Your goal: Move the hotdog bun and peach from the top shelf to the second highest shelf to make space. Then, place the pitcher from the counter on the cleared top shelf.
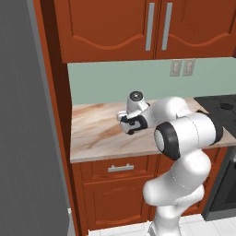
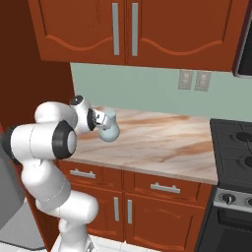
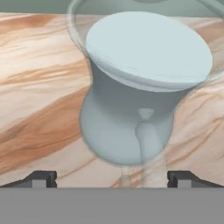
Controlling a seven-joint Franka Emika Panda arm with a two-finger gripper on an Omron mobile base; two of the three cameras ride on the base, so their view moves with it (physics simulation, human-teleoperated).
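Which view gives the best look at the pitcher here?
The hand view: the pitcher sits large and central, showing flared rim, narrow neck and bulbous body over the counter. In the right base view it is small, next to the hand. The left base view gives no clear sight of it.

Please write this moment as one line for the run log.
stage: reach for pitcher | gripper: open, fingertips either side of pitcher, not closed | pitcher: standing on counter | fridge shelves: out of view
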